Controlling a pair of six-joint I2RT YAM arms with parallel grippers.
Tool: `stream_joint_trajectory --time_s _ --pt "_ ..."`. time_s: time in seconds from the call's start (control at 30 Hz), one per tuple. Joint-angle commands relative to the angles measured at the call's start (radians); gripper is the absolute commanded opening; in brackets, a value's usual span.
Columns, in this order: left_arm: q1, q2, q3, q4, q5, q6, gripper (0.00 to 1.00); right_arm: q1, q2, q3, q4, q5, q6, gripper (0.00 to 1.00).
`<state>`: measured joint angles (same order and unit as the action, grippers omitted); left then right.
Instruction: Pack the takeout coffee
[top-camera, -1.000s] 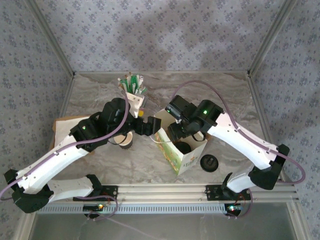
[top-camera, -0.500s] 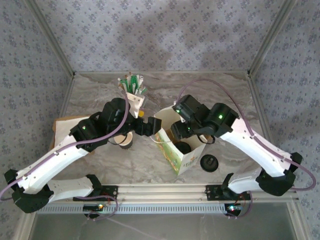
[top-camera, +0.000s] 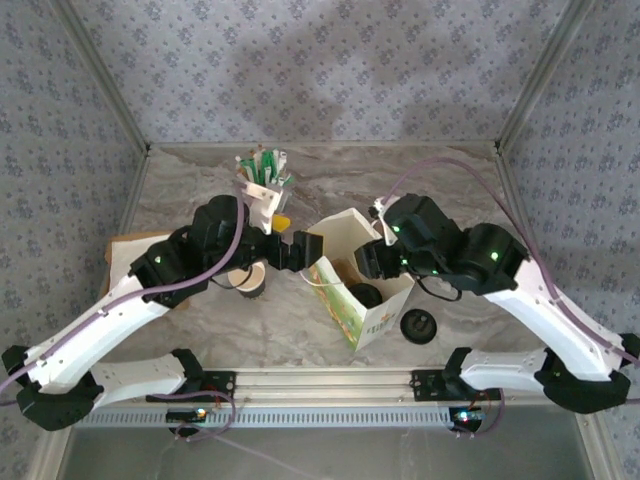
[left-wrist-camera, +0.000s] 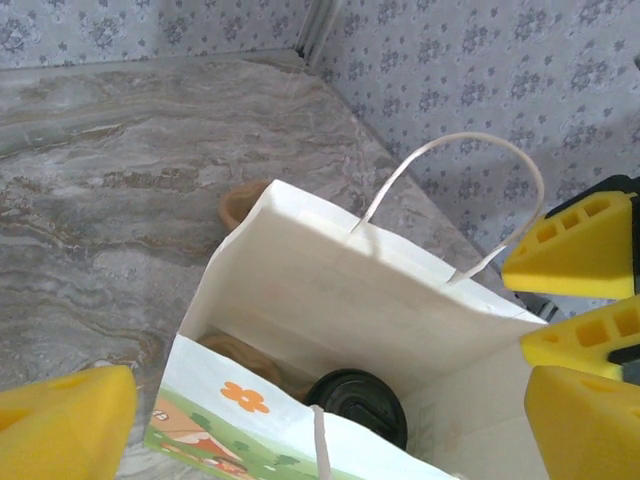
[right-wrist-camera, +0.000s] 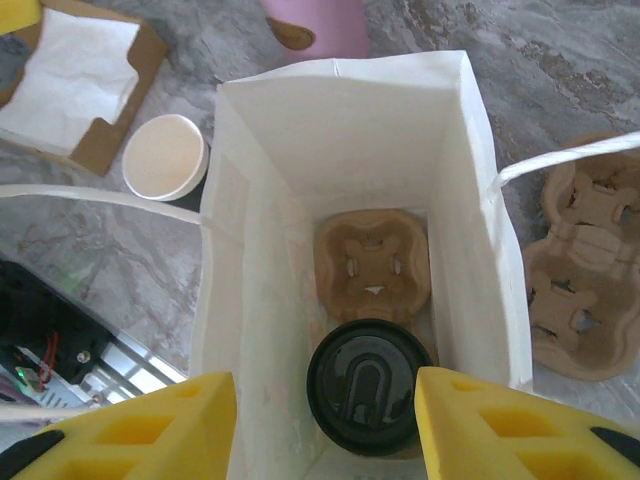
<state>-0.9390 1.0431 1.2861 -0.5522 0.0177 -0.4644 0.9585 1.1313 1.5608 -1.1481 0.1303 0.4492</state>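
table (top-camera: 190, 190): grey marbled top, carrying everything here.
bag (right-wrist-camera: 340, 130): white paper, standing upright and open near the table's middle, between the two grippers; its handles are arching up, and a printed picture is showing on its near wall.
left gripper (left-wrist-camera: 325, 430): hovering at the bag's left rim, jaws standing wide apart, nothing between them.
right gripper (right-wrist-camera: 325, 425): hanging above the bag's mouth, jaws standing apart and gripping nothing; the black-lidded cup is showing far below the gap.
spare carrier (right-wrist-camera: 585, 290): brown pulp, lying on the table just beside the bag's outer wall.
carrier (right-wrist-camera: 372, 262): brown pulp, lying flat on the bag's floor.
coffee (right-wrist-camera: 368, 385): standing upright inside the bag on its floor, black lid on, right against the carrier; whether it is sitting in one of its cells i cannot tell.
cup (right-wrist-camera: 165, 157): lidless, standing on the table left of the bag, cream inside facing up.
lid (top-camera: 418, 325): loose, black, lying on the table just right of the bag.
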Motion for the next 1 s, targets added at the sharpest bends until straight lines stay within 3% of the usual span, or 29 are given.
stream_joint_trajectory --time_s 0.0,0.53,0.97 --pt "-0.011 -0.026 0.038 0.050 0.024 -0.012 0.99 0.005 -0.061 -0.026 0.038 -0.027 0.010 0.53" --pt "-0.011 -0.150 -0.030 0.089 -0.010 -0.039 1.00 0.003 -0.294 -0.121 0.117 0.004 0.030 0.57" --pt "-0.011 -0.299 -0.092 0.018 -0.085 -0.073 1.00 -0.005 -0.426 -0.106 0.021 0.197 0.060 0.61"
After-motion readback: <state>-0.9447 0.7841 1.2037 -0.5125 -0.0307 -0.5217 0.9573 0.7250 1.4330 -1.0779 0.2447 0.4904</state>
